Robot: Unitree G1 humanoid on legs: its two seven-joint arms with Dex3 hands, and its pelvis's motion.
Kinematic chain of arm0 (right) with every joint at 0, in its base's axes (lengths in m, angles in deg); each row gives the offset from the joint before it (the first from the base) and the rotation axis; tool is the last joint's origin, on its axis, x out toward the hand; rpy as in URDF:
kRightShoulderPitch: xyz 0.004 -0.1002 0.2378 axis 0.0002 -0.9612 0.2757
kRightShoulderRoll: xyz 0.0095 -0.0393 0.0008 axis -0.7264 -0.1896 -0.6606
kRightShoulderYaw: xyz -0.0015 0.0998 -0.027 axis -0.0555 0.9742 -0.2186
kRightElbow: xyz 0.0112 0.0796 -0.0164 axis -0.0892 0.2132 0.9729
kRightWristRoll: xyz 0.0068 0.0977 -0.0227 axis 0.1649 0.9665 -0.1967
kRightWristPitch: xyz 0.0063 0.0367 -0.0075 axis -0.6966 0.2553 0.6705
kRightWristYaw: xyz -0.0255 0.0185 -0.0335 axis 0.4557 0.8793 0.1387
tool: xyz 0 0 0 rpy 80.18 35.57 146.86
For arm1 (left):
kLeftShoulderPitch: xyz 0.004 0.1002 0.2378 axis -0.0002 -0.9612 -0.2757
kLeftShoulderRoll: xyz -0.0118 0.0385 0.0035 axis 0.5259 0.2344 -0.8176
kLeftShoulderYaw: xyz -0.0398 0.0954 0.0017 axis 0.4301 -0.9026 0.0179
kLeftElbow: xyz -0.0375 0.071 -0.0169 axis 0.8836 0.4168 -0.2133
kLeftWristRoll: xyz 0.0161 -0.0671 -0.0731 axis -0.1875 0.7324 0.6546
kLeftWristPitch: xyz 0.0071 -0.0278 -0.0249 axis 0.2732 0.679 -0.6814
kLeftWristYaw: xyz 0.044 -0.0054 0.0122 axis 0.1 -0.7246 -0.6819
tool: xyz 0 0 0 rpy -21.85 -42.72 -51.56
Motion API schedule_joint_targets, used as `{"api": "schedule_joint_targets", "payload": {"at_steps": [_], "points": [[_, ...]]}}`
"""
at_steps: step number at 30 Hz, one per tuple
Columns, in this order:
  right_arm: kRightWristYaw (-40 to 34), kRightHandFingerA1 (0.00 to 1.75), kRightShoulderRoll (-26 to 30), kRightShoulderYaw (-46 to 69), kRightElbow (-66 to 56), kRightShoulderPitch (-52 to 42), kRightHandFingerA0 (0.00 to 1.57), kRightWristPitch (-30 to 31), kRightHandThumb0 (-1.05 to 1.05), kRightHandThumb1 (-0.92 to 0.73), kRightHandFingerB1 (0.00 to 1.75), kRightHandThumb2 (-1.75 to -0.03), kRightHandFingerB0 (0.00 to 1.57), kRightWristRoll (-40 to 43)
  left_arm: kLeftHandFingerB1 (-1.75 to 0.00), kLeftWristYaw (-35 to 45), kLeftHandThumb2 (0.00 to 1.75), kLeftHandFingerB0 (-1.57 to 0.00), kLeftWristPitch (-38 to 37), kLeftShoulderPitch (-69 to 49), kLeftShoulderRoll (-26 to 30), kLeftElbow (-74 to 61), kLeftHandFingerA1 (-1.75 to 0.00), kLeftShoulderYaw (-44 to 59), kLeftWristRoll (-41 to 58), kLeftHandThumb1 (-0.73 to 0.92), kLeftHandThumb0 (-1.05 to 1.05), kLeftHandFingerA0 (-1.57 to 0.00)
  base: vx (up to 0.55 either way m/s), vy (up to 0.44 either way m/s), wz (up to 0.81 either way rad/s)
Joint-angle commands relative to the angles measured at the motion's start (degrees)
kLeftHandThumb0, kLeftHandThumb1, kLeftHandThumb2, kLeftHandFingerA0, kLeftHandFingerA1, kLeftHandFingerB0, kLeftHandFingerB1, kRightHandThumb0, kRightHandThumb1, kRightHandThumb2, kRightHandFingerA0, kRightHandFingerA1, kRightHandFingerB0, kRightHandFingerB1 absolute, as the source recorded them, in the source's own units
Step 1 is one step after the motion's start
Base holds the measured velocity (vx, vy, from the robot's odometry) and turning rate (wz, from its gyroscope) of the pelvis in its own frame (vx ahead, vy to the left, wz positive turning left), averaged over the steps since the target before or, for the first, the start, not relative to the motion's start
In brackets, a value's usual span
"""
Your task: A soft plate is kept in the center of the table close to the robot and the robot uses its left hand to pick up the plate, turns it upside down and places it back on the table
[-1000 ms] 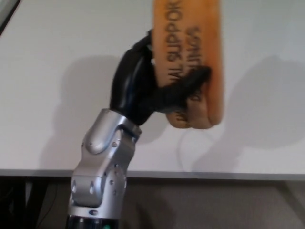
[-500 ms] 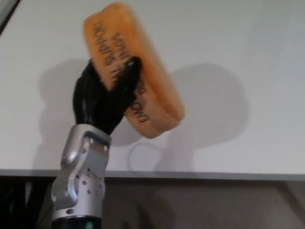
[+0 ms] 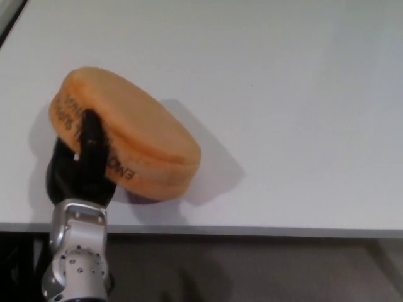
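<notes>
1. One plate [image 3: 135, 135], orange, soft, thick; held low over the table [image 3: 302, 94] near its front-left edge, broad face up and tilted, shadow just beneath to the right.
2. Left hand [image 3: 80, 167] at plate's near-left rim; fingers closed on that rim, one finger [image 3: 91, 135] across the lettered side wall.
3. Long axis from plate's upper left down to lower right, away from the fingers.
4. Contact with table: cannot tell.
5. Right hand not in view; one hand showing.
6. Likely next: lowering, then release.
</notes>
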Motion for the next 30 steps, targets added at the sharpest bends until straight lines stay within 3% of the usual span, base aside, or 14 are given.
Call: {"api": "schedule_joint_targets", "payload": {"at_steps": [1, 2, 4, 5, 6, 7, 9, 11, 12, 21, 22, 23, 26, 30], "points": [[1.4, 0.37, 2.7, -0.1, -0.9, -1.1, 0.48, 2.0, -0.67, -0.85, 0.29, -0.67, 0.23, -0.2, -0.6, -22.5, 0.91, -0.29, -5.1, -5.7, -20.3, 2.0, -1.38, 9.2, 15.2, 0.51, -0.33, -1.2, 0.0, 0.0, 0.0], [1.4, 0.37, 2.7, -0.1, -1.0, -1.1, 0.49, 2.0, -0.67, -0.85, 0.29, -0.67, 0.23, -0.1, -0.45, -24.1, 0.61, -0.29, -3.4, -5.8, -19.6, 2.0, -1.75, 9.0, 15.4, 0.74, -0.25, -0.97, 0.0, 0.0, 0.0], [1.3, 0.37, 2.6, -0.1, -1.0, -1.1, 0.49, 2.0, -0.67, -0.85, 0.29, -0.67, 0.23, 0.0, -0.45, -26.6, 0.61, -0.29, -0.8, -6.0, -18.5, 2.0, -1.75, 8.7, 15.8, 0.74, -0.25, -0.97, 0.0, 0.0, 0.0], [1.2, 0.38, 2.5, -0.1, -1.2, -1.2, 0.5, 2.0, -0.68, -0.84, 0.29, -0.66, 0.23, 0.1, -0.73, -28.1, 0.69, -0.43, 2.8, -6.4, -16.9, 2.7, -1.75, 8.3, 15.9, 0.74, -0.3, -0.97, 0.0, 0.0, 0.0], [1.1, 0.38, 2.5, -0.1, -1.4, -1.3, 0.5, 2.1, -0.69, -0.84, 0.29, -0.66, 0.23, 0.0, -0.94, -29.8, 1.0, -0.67, 7.0, -6.7, -15.1, 3.6, -1.38, 7.4, 15.3, 0.65, -0.38, -1.2, 0.0, 0.0, 0.0], [1.1, 0.38, 2.5, -0.1, -1.6, -1.3, 0.5, 2.3, -0.69, -0.84, 0.29, -0.66, 0.23, -0.1, -0.94, -31.1, 1.0, -0.67, 10.2, -7.0, -13.6, 4.3, -1.38, 6.5, 14.5, 0.65, -0.38, -1.2, 0.0, 0.0, 0.0], [1.3, 0.38, 2.7, -0.1, -1.4, -1.2, 0.49, 2.4, -0.69, -0.84, 0.29, -0.66, 0.23, -0.1, -1.23, -32.6, 0.91, -0.78, 14.6, -7.4, -11.5, 5.2, -1.53, 4.8, 12.6, 0.61, -0.48, -1.28, 0.0, 0.0, 0.0], [1.4, 0.38, 2.8, -0.2, -1.4, -1.1, 0.48, 2.3, -0.68, -0.84, 0.29, -0.66, 0.22, -0.1, -1.24, -30.3, 0.89, -0.81, 19.2, -8.6, -8.6, 6.0, -1.54, 0.4, 7.5, 0.58, -0.51, -1.29, 0.0, 0.0, 0.0], [1.5, 0.37, 2.8, -0.2, -1.4, -1.1, 0.49, 2.3, -0.69, -0.84, 0.28, -0.66, 0.22, -0.1, -1.13, -27.2, 0.89, -0.69, 20.8, -9.9, -7.5, 5.7, -1.51, -2.4, 4.9, 0.56, -0.46, -1.28, 0.0, 0.0, 0.0], [1.4, 0.37, 3.0, -0.1, -1.9, -1.2, 0.49, 3.1, -0.67, -0.85, 0.29, -0.67, 0.22, 0.1, -1.14, -25.5, 0.88, -0.69, 26.3, -13.0, -5.3, 1.2, -1.49, -12.2, 2.1, 0.54, -0.46, -1.25, 0.0, 0.0, 0.0], [1.7, 0.38, 3.0, -0.1, -1.6, -1.0, 0.49, 3.0, -0.67, -0.84, 0.29, -0.66, 0.22, 0.3, -1.17, -25.1, 0.87, -0.7, 26.0, -13.5, -5.4, 0.9, -1.5, -13.5, 1.4, 0.53, -0.47, -1.26, 0.0, 0.0, 0.0], [1.5, 0.54, 2.9, -0.1, -1.7, -1.0, 0.44, 2.9, -0.71, -0.69, 0.44, -1.01, 0.16, 0.3, -1.56, -24.4, 0.61, -0.53, 26.2, -14.1, -5.3, 0.9, -1.75, -14.5, 1.6, 0.72, -0.38, -0.98, 0.0, 0.0, 0.0], [1.3, 0.53, 2.9, 0.0, -1.5, -1.0, 0.44, 2.6, -0.72, -0.69, 0.44, -1.01, 0.17, 0.0, -1.67, -23.6, 0.61, -0.57, 27.3, -15.3, -5.0, 0.9, -1.75, -17.2, 1.6, 0.74, -0.39, -0.99, 0.0, 0.0, 0.0], [1.2, 0.53, 2.9, -0.1, -1.5, -0.7, 0.44, 2.2, -0.71, -0.7, 0.44, -1.01, 0.17, -0.4, -1.63, -23.0, 0.61, -0.54, 28.4, -15.9, -5.4, 1.6, -1.75, -19.1, 2.9, 0.75, -0.39, -0.96, 0.0, 0.0, 0.0]]}}
